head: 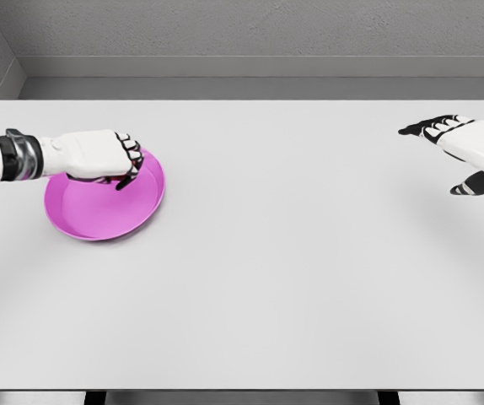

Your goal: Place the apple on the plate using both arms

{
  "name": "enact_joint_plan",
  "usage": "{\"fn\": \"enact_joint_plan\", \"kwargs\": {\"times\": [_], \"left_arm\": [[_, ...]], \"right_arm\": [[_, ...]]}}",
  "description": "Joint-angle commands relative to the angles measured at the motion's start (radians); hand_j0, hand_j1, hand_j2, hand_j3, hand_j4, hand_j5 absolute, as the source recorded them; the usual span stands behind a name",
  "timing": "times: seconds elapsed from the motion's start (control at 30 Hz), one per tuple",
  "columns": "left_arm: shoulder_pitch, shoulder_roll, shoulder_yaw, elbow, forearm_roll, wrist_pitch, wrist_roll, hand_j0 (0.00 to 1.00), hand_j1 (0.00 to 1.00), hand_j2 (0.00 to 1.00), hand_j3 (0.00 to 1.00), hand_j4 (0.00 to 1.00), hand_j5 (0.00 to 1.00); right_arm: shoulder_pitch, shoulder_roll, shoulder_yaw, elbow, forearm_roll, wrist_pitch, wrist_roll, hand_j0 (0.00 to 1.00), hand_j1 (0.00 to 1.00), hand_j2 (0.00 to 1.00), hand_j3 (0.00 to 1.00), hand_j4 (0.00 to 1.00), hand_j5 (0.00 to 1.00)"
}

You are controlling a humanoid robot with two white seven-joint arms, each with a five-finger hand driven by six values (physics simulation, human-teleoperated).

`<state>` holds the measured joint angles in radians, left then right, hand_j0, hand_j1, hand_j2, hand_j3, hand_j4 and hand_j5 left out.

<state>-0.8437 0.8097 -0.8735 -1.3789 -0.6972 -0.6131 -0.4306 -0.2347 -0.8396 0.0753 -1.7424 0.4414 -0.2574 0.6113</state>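
A magenta plate (99, 211) lies on the white table at the left. My left hand (129, 167) hangs over the plate's far rim, its fingers curled down and inward. Only a sliver of dark red, the apple (138, 160), shows between those fingers; the rest is hidden by the hand. My right hand (441, 159) hovers at the far right of the table, well away from the plate. Its fingers are stretched out toward the left, the thumb is apart below them, and nothing is in it.
The white table (293, 278) spans the view, with its front edge near the bottom. A grey wall runs behind its far edge.
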Motion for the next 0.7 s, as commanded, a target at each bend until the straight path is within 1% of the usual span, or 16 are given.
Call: {"fn": "enact_joint_plan", "kwargs": {"times": [0.0,0.03,0.07,0.1,0.17,0.3,0.33,0.37,0.4,0.43,0.5,0.57,0.6,0.67], "left_arm": [[0.000,0.005,0.004,0.011,0.004,0.002,0.003,0.36,0.36,0.36,0.36,0.36,0.36],[0.000,0.003,0.002,0.018,0.004,0.002,0.003,0.70,0.70,0.70,0.70,0.70,0.70],[0.000,0.003,0.002,0.018,0.002,0.002,0.003,0.93,0.93,0.93,0.93,0.93,0.93],[0.002,0.003,0.001,0.018,0.001,0.002,0.001,1.00,1.00,1.00,1.00,1.00,1.00],[0.014,0.006,0.002,0.020,0.001,0.002,0.001,1.00,1.00,1.00,1.00,1.00,1.00],[0.015,0.022,0.004,0.024,0.011,0.002,0.003,1.00,1.00,1.00,1.00,1.00,1.00],[0.017,0.036,0.019,0.040,0.042,0.002,0.009,1.00,1.00,1.00,1.00,1.00,1.00],[0.021,0.045,0.033,0.070,0.120,0.002,0.006,1.00,1.00,1.00,1.00,1.00,1.00],[0.028,0.051,0.037,0.115,0.221,0.002,0.004,1.00,1.00,1.00,1.00,1.00,1.00],[0.029,0.052,0.041,0.129,0.272,0.002,0.004,1.00,1.00,1.00,1.00,1.00,1.00],[0.032,0.062,0.044,0.149,0.343,0.002,0.004,1.00,1.00,1.00,1.00,1.00,1.00],[0.041,0.071,0.067,0.150,0.360,0.002,0.004,1.00,1.00,1.00,1.00,1.00,1.00],[0.060,0.072,0.090,0.150,0.363,0.002,0.004,1.00,1.00,1.00,1.00,1.00,1.00],[0.081,0.082,0.114,0.149,0.363,0.002,0.004,1.00,1.00,1.00,1.00,1.00,1.00]], "right_arm": [[0.000,-0.001,0.000,0.000,-0.003,0.001,0.000,1.00,1.00,1.00,1.00,1.00,1.00],[0.000,-0.001,0.000,0.000,-0.003,0.001,0.000,1.00,1.00,1.00,1.00,1.00,1.00],[0.000,-0.001,0.000,0.000,-0.003,0.001,0.000,1.00,1.00,1.00,1.00,1.00,1.00],[0.000,-0.001,0.000,0.000,-0.003,0.001,0.000,1.00,1.00,1.00,1.00,1.00,1.00],[0.002,-0.001,0.000,0.000,-0.003,0.001,0.000,1.00,1.00,1.00,1.00,1.00,1.00],[0.000,-0.001,0.000,0.000,-0.003,0.001,0.000,1.00,1.00,1.00,1.00,1.00,1.00],[0.000,-0.001,0.000,0.000,-0.003,0.001,0.000,1.00,1.00,1.00,1.00,1.00,1.00],[0.002,-0.001,0.000,0.000,-0.003,0.001,0.000,1.00,1.00,1.00,1.00,1.00,1.00],[0.000,-0.001,0.000,0.000,-0.003,0.001,0.000,1.00,1.00,1.00,1.00,1.00,1.00],[0.000,-0.001,0.000,0.000,-0.003,0.001,0.000,1.00,1.00,1.00,1.00,1.00,1.00],[0.000,-0.001,0.000,0.000,-0.001,0.001,0.000,1.00,1.00,1.00,1.00,1.00,1.00],[0.000,-0.001,0.000,0.000,-0.001,0.001,0.000,1.00,1.00,1.00,1.00,1.00,1.00],[0.000,-0.001,0.000,0.000,-0.003,0.001,0.000,1.00,1.00,1.00,1.00,1.00,1.00],[0.000,-0.001,0.000,0.000,-0.003,0.001,0.000,1.00,1.00,1.00,1.00,1.00,1.00]]}}
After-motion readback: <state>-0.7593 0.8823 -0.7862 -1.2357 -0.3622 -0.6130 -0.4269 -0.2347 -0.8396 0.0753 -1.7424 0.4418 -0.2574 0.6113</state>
